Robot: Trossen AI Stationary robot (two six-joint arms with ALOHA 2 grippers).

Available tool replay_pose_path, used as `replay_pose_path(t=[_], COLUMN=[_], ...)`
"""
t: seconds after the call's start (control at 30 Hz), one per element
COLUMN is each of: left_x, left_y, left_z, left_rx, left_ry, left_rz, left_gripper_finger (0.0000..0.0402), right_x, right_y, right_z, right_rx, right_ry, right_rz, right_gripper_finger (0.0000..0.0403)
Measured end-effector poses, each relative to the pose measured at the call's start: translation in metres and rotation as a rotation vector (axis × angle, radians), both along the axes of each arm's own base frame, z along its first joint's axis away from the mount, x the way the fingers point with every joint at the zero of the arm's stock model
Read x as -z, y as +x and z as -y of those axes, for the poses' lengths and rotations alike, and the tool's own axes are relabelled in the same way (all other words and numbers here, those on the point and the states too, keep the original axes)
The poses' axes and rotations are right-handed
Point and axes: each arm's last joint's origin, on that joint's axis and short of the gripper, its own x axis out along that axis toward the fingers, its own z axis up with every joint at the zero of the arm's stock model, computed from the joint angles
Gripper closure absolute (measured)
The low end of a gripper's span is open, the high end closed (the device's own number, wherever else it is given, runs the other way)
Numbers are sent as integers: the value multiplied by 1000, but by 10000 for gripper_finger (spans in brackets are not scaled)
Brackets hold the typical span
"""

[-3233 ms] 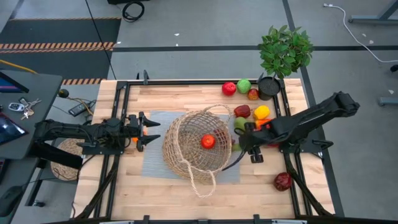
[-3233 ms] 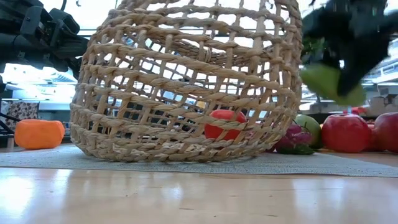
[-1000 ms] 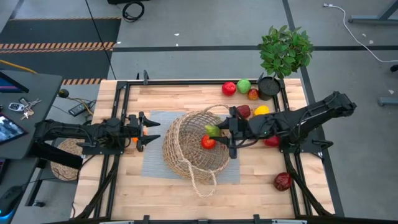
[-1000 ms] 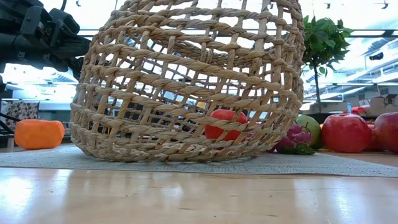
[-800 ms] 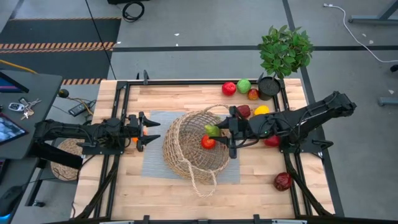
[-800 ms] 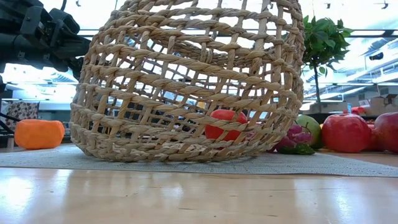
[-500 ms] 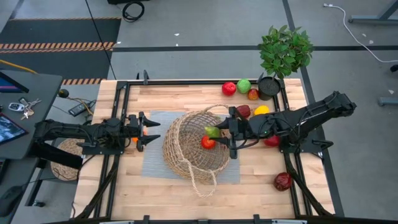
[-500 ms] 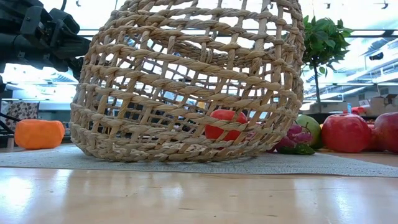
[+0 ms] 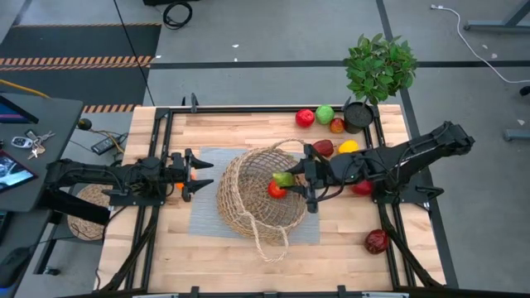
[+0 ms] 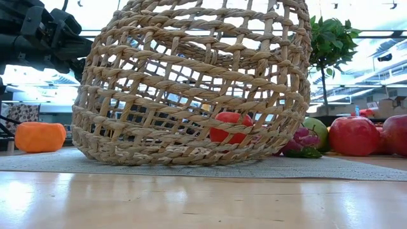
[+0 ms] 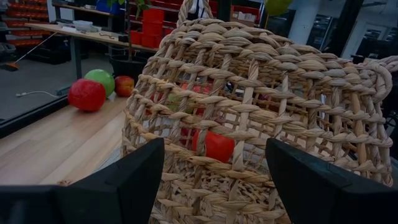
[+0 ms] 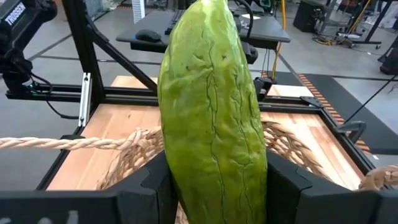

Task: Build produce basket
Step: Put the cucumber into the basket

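The tan wicker basket (image 9: 258, 195) stands on a grey mat (image 9: 203, 217), with a red piece (image 9: 276, 190) inside it, which also shows through the weave (image 10: 230, 126). My right gripper (image 9: 295, 180) reaches in from the right over the basket's rim. It is shut on a wrinkled green piece (image 9: 283, 178) that fills the right wrist view (image 12: 211, 118). My left gripper (image 9: 204, 175) is open, level, just left of the basket wall (image 11: 249, 106) and not touching it. An orange piece (image 10: 39, 137) lies beside it. My right gripper pinches the green piece between its two fingers (image 12: 158, 183), which sit on either side of its lower part (image 12: 214, 186). The fingers come nearly level from the table's right. The piece sticks out ahead along them, lifted clear above the basket's inside.
More produce lies right of the basket: red (image 9: 305, 117), green (image 9: 325, 113), dark red (image 9: 322, 148), yellow (image 9: 349, 148), and a dark red one near the front right (image 9: 377, 241). A potted plant (image 9: 378, 66) stands at the far right corner. Black frame rails (image 9: 157, 149) run along the table's sides.
About three seconds ago the right gripper held the green piece to the right of the basket. It has since carried it left and over the basket's rim. In the last second it has barely moved. The left arm and the basket have kept still.
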Motion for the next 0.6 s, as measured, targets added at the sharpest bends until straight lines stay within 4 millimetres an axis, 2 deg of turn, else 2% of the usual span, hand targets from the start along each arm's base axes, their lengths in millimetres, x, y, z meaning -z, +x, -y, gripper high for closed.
replay_pose_path(t=[0.6], left_x=[0], left_y=[0], left_z=[0], left_rx=[0], left_ry=[0], left_rz=[0], left_gripper_finger=[115], right_x=[9], right_y=[9], right_z=[1], right_rx=[21], right_ry=[-5], right_rz=[-29], right_gripper_finger=[229])
